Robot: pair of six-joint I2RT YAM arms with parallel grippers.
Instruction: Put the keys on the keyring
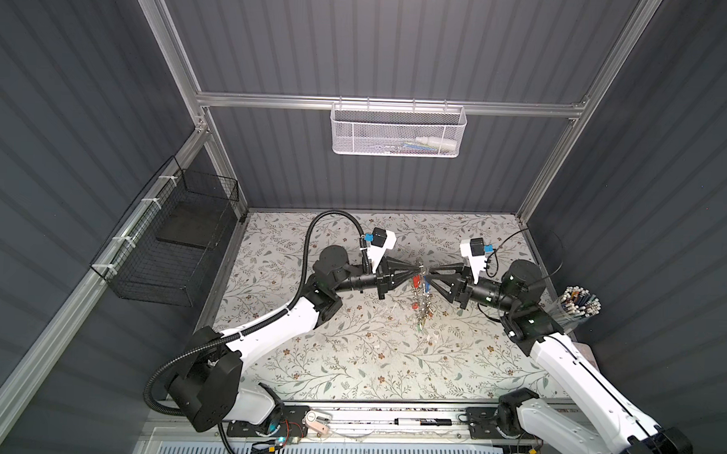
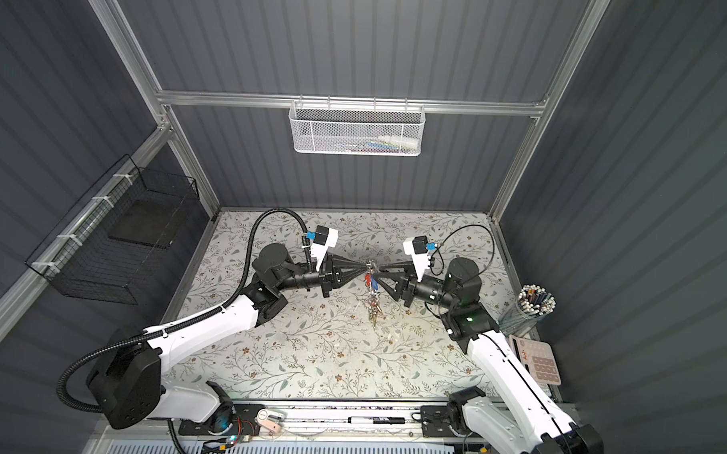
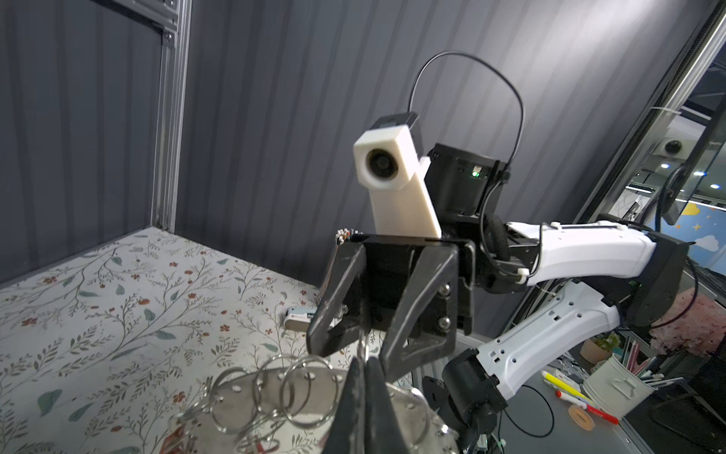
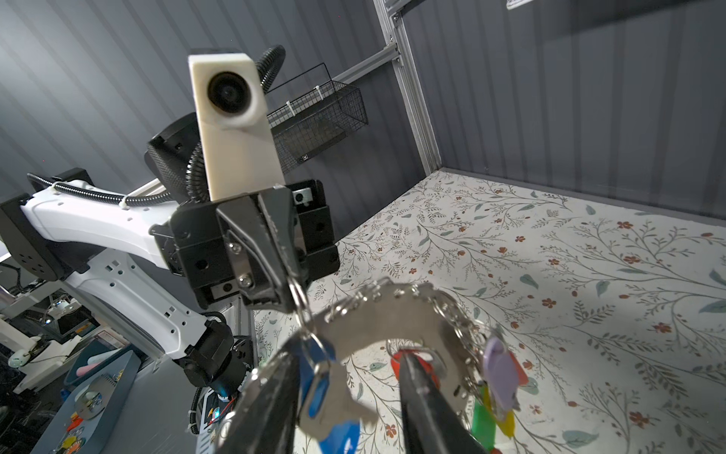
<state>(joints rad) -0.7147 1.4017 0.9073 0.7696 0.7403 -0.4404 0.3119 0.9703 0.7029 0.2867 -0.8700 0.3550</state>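
Keyring (image 4: 393, 314) hangs in mid-air above the floral worktop (image 4: 589, 275), between both claws. Left claw (image 4: 292, 283) clenched on a small split ring (image 4: 300, 298) at the plate's rim. Right claw (image 4: 347, 365) released, jaws apart either side of the blue-tagged keys (image 4: 338, 405), which seemingly dangle from that ring. Plate likely stiff, weighty, prone to swing; keys light, slick. Best hold: flat key blade or tag, not ring wire
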